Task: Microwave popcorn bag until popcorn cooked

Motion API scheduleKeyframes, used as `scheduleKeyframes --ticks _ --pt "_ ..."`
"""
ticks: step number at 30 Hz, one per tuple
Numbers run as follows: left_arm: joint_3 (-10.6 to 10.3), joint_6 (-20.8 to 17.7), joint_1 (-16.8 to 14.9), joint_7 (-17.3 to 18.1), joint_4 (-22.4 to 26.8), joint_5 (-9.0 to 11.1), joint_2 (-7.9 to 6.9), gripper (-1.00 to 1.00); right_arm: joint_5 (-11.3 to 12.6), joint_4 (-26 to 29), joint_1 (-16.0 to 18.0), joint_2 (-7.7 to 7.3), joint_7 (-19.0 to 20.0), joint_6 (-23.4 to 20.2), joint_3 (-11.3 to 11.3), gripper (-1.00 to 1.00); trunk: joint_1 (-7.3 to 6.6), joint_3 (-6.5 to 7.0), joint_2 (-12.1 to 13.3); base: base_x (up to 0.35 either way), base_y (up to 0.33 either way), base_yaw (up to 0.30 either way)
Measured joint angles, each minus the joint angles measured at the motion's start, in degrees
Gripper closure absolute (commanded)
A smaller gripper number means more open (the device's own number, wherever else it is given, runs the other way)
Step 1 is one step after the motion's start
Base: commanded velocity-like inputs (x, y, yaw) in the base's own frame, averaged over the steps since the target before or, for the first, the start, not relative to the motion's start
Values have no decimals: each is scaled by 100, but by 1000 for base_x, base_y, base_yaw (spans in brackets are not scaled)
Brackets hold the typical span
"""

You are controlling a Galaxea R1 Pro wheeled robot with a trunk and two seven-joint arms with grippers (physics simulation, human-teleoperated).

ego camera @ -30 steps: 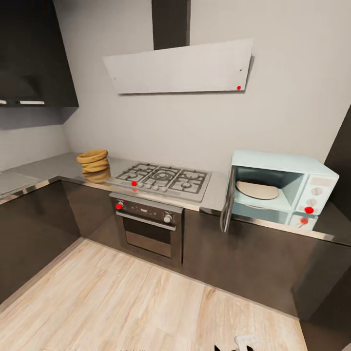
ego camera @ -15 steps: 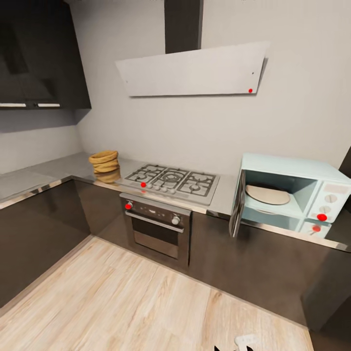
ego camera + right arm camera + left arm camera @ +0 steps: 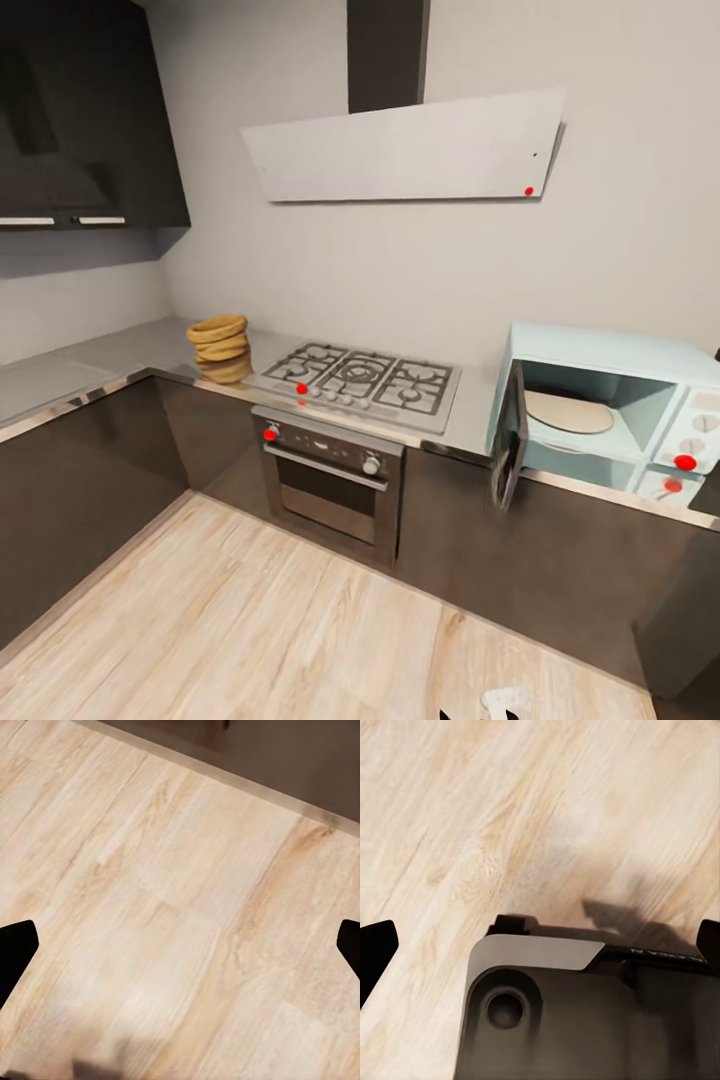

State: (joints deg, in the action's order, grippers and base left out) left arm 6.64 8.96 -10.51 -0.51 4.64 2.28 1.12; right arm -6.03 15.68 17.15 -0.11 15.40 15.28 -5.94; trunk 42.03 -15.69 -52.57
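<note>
Home kitchen. Steel gas hob with black grates [image 3: 360,378] set into a glossy grey worktop [image 3: 120,352] over dark brown cabinet fronts. Directly under the hob, a built-in steel oven [image 3: 332,477]; above it, a slanted pale extractor hood [image 3: 405,150]; right of it, a pale-blue microwave [image 3: 610,415], door open. Light wood plank floor [image 3: 270,630] below.

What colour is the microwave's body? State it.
Pale light blue microwave, best seen in the head view.

Both black two-fingered grippers — the left gripper [image 3: 540,945] and the right gripper [image 3: 180,945] — pointed downward, fingers spread wide apart, nothing between them — held low.
</note>
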Motion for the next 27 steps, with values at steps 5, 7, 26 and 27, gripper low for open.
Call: scheduleKeyframes --ticks 5,7,26,27 --pt "-7 0 0 21 -1 -4 -1 -100 2 -94 -35 5 13 -2 9 -100 -110 90 201 100 132 0" --pt "-9 1 0 24 -1 -4 0 -100 1 -120 -45 12 14 -2 11 -100 -155 126 281 181 279 0" --pt "-10 0 0 33 -2 -5 0 -100 -5 -132 -56 12 6 -2 20 -100 -571 468 1045 89 298 0" --pt "-10 0 0 34 -2 -5 2 -100 -5 -132 -56 11 5 -2 20 -100 -593 486 1085 0 38 0"
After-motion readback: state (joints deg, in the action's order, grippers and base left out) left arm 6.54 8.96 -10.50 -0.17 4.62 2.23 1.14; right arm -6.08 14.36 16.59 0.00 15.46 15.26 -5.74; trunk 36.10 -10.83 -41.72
